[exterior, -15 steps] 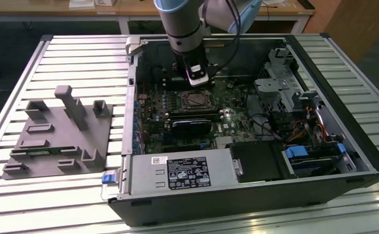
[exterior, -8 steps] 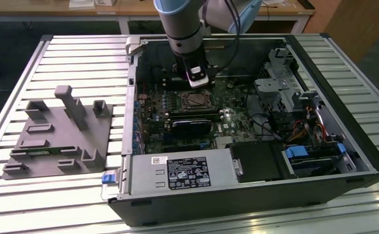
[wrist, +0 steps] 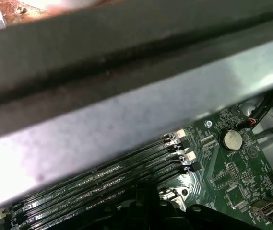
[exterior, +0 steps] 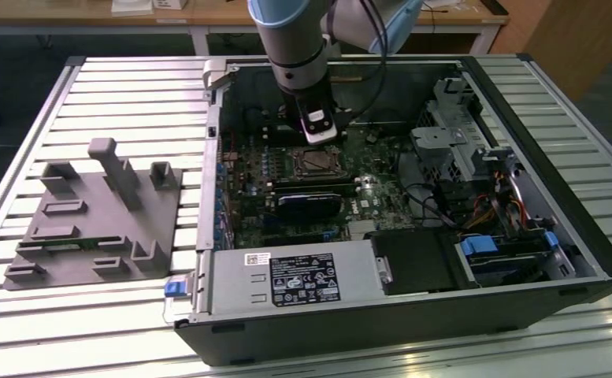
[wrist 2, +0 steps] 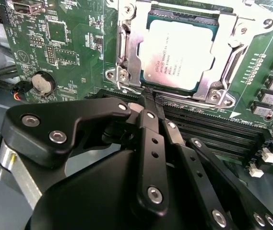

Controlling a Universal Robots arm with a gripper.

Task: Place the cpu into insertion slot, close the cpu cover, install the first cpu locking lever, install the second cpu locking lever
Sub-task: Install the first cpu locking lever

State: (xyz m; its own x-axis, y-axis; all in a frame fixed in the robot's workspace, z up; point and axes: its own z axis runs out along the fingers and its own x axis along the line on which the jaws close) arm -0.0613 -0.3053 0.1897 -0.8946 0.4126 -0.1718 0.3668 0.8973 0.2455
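Note:
The cpu (wrist 2: 182, 52), a pale silver square chip, lies in the insertion slot (exterior: 314, 162) on the green board. The silvery cpu cover (wrist 2: 225, 57) lies flat around it, and the chip's face shows through the cover's window. My gripper (wrist 2: 149, 101) is shut, its black fingers pressed together with the tips at the socket's edge next to the memory slots. In the exterior view the gripper (exterior: 320, 140) hangs from the arm just behind the socket, inside the open computer case. No thin locking lever sits between the fingertips.
Long black memory slots (wrist 2: 213, 129) run beside the socket, with a coin battery (wrist 2: 43, 82) farther along the board. A black card (exterior: 308, 201), the power supply (exterior: 295, 279) and drive cages (exterior: 463, 142) fill the case. A grey fixture (exterior: 95, 213) stands on the table at the exterior view's left.

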